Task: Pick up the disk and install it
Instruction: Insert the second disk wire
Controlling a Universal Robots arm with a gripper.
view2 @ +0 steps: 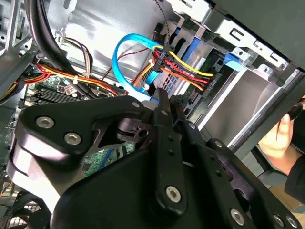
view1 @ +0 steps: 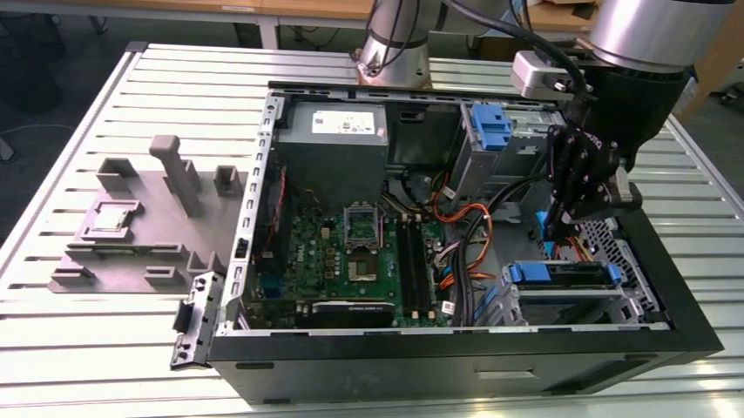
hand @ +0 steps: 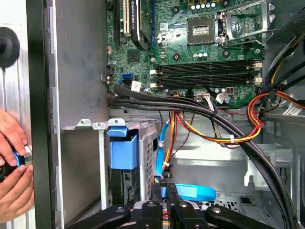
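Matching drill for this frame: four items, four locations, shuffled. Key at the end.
1. gripper
2. grey fixture
3. hand
4. power supply

A. on the table, beside the case
B. inside the case, far corner in the exterior view
C. inside the case, at the drive cage
D. outside the case wall

Pairs: 1-C, 2-A, 3-D, 4-B

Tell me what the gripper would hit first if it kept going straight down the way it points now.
Most likely the blue data cable and the wire bundle just ahead of the gripper, with the case floor behind them. Depth is hard to judge, so take the order as tentative.
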